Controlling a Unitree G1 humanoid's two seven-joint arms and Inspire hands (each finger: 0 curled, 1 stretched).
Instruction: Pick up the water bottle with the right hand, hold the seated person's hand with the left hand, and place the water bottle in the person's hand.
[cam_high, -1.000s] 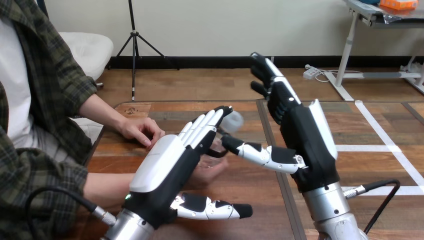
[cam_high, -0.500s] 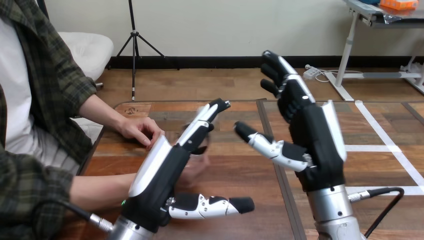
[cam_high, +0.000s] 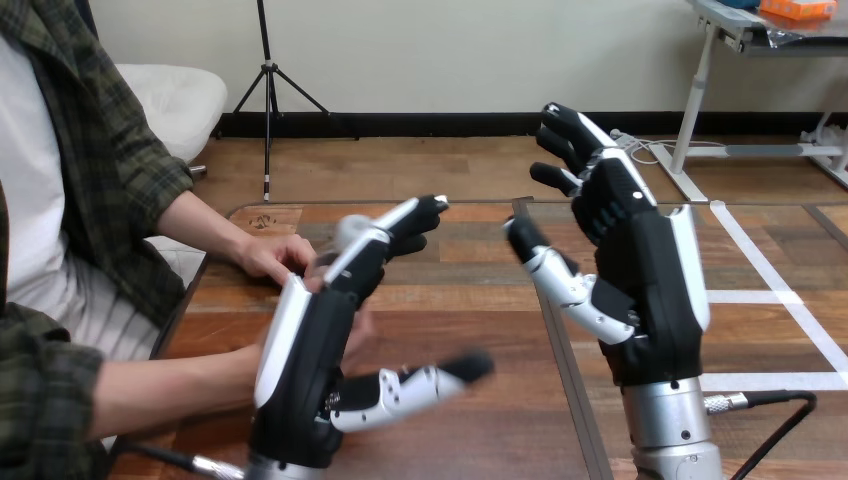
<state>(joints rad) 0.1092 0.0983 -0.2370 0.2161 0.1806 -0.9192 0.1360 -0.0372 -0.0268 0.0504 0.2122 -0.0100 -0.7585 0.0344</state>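
Observation:
My left hand (cam_high: 305, 350) stands edge-on over the table's near left, open, with straight fingers (cam_high: 400, 222) pointing away and the thumb stretched to the right. Just behind it is the person's hand (cam_high: 358, 328), mostly hidden, its forearm coming in from the left. A pale, blurred bit of the clear water bottle (cam_high: 348, 232) pokes up beside my left fingers; I cannot tell how it is held. My right hand (cam_high: 645, 280) is upright at the right, open and empty, well apart from the bottle.
The person's other hand (cam_high: 280, 256) rests on the wooden table (cam_high: 470, 330) near its far left corner. A dark seam runs down the table's middle. White tape lines cross its right part.
My right hand has drawn off to the right. My left hand has turned edge-on and pulled back. The person's hand and the bottle have shifted left, behind my left hand.

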